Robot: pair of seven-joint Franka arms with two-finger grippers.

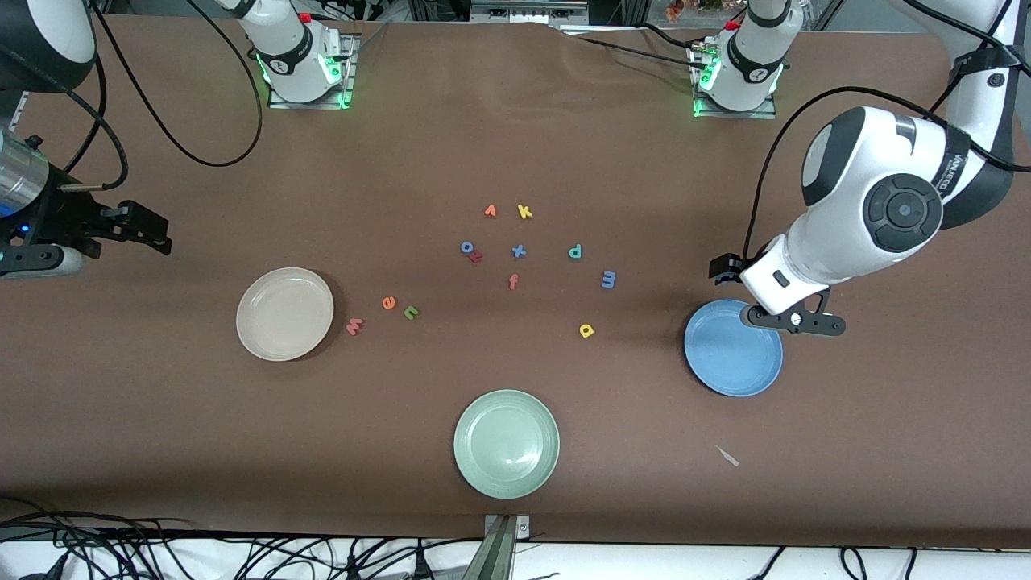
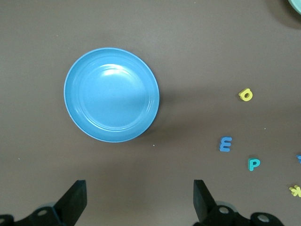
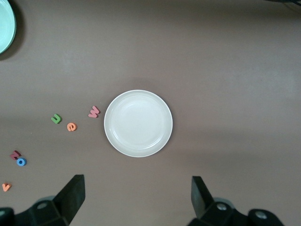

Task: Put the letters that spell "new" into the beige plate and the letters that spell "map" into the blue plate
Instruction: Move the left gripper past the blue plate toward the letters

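The beige plate (image 1: 284,313) lies toward the right arm's end, with the pink w (image 1: 354,325), orange e (image 1: 388,303) and green n (image 1: 411,312) on the table beside it. The blue plate (image 1: 733,347) lies toward the left arm's end. The blue m (image 1: 609,279), teal p (image 1: 575,252) and yellow a (image 1: 586,330) sit between it and the table's middle. Both plates hold nothing. My left gripper (image 2: 139,197) hangs open over the table by the blue plate's (image 2: 111,94) rim. My right gripper (image 3: 138,197) hangs open, off from the beige plate (image 3: 138,123).
A pale green plate (image 1: 506,443) lies nearest the front camera. Spare letters cluster mid-table: orange v (image 1: 490,211), yellow k (image 1: 524,212), blue x (image 1: 519,251), salmon f (image 1: 513,281), blue o (image 1: 467,247). A paper scrap (image 1: 727,456) lies near the blue plate.
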